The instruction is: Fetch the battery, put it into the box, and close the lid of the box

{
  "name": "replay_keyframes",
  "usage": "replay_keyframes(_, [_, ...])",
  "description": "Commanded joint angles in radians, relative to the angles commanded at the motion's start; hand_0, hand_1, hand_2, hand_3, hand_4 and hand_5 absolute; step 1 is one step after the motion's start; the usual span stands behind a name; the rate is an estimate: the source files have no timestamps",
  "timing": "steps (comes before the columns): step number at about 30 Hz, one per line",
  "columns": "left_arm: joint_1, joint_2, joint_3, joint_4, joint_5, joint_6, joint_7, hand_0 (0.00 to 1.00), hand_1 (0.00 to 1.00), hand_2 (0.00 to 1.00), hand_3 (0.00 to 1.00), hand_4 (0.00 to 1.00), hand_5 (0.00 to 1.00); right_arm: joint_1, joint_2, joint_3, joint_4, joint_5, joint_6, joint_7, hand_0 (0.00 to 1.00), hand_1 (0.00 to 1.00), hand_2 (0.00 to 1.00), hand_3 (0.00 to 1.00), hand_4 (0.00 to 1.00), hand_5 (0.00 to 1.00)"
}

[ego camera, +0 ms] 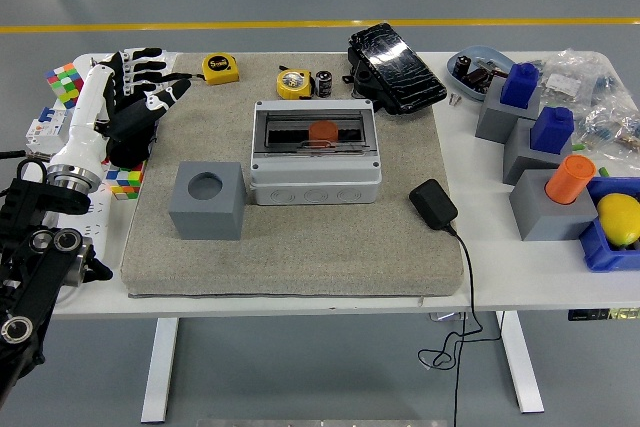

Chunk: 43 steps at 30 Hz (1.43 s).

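Head view: the grey box [315, 159] is seen mid-mat, its clear lid [315, 134] apparently shut over an orange object [323, 131]. A small dark battery [324, 83] stands behind the box, outside it, beside a yellow tape measure [293, 82]. Left of the box, the left hand [135, 97] hovers, fingers [150, 59] spread, holding nothing.
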<state>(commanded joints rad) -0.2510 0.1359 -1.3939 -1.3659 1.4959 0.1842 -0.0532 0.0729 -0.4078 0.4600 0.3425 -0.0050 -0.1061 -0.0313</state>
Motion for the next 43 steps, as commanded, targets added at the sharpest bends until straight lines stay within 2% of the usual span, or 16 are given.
replay_keyframes(26, [-0.017, -0.001, 0.015, 0.003, -0.003, -0.006, 0.000, 0.627, 0.687, 0.691, 0.723, 0.998, 0.428, 0.010, -0.013, -0.017, 0.001, 0.004, 0.001, -0.003, 0.544, 0.601, 0.593, 0.547, 0.926, 0.492])
replay_keyframes(43, [-0.012, -0.003, 0.011, 0.002, -0.002, -0.007, 0.001, 0.628, 0.686, 0.691, 0.722, 0.998, 0.425, 0.004, -0.013, -0.008, 0.002, 0.001, 0.002, -0.002, 0.544, 0.601, 0.593, 0.546, 0.926, 0.493])
